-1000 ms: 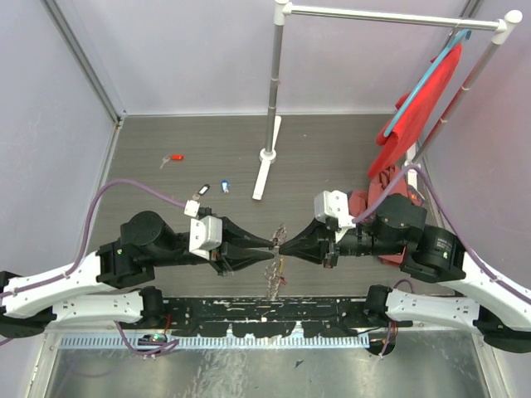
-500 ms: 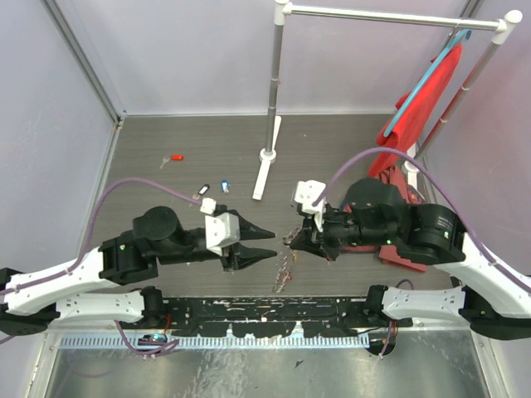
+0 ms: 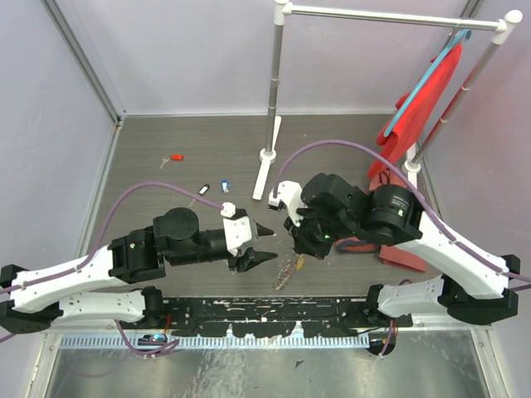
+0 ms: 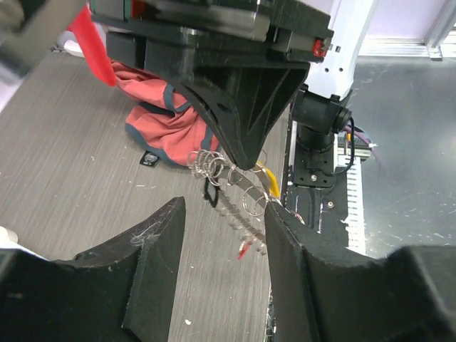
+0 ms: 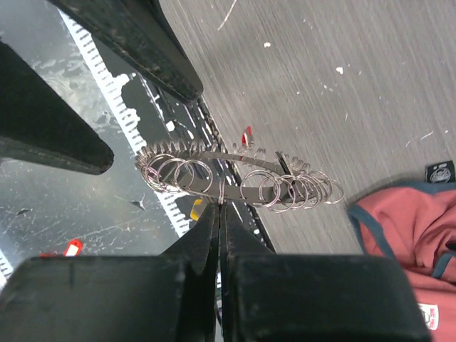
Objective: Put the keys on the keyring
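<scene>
The right fingers (image 5: pixel 199 246) pinch the keyring (image 5: pixel 235 174), which hangs just right of the spread left fingers (image 4: pixel 153 271). Loose keys (image 3: pixel 204 190) lie far-left on the counter (image 3: pixel 166 133), nearer the left fingers.

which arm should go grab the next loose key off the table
Left. The left gripper is open and empty, with the loose keys lying on its side; the right gripper is shut on the keyring.
</scene>
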